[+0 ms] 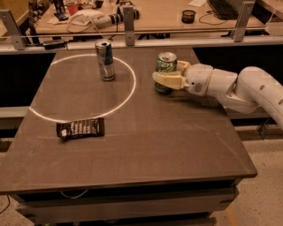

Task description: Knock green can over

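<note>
Camera view shows a dark worktop point(154, 150) from the front and a little from above. The green can point(166, 61) stands upright on its far right part, near the back edge and outside the white circle point(133, 86) that is drawn on the left half.

The claw point(164, 76) comes in from the right side, at the end of a white arm point(250, 90) that crosses the right edge of the worktop. It sits at the can, and a cream part of it lies across the front of the can's lower half. Whether the claw is clenched on the can or released, I cannot tell.

Inside the circle, close to its far side, stands a slimmer silver-and-blue can point(105, 60), also upright and well apart from the green one. A dark snack packet point(80, 128) lies flat at the near left of the circle, touching the line.

Between the green can and the circle line there is a narrow bare strip. In front of the can, the worktop surface is bare up to the near edge and to the near right corner. Behind the back edge runs a rail with metal posts point(128, 20), and after it a desk point(168, 13) with cables and small items.
</note>
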`<action>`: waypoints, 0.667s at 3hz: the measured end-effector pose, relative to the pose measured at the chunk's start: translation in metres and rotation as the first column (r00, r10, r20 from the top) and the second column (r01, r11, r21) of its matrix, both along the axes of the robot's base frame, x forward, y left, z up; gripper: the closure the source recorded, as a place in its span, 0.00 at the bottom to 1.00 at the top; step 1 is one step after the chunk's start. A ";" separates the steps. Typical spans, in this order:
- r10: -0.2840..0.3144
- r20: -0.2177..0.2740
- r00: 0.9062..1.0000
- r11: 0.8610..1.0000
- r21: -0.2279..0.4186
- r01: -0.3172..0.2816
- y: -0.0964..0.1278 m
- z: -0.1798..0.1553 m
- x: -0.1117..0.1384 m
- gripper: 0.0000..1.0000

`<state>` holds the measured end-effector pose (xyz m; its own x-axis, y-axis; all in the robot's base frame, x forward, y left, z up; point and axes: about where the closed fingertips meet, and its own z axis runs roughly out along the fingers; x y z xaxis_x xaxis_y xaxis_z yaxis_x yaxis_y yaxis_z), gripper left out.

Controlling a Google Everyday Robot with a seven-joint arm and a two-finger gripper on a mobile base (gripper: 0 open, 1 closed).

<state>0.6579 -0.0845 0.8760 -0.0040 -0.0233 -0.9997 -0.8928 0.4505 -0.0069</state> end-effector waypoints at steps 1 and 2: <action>-0.001 0.032 0.999 0.998 -0.060 0.002 -0.003 0.013 0.002 0.88; 0.045 0.067 0.997 0.977 -0.212 -0.030 0.003 0.053 0.001 1.00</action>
<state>0.6591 -0.0815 0.9291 0.0714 -0.2318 -0.9701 -0.9027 0.3986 -0.1617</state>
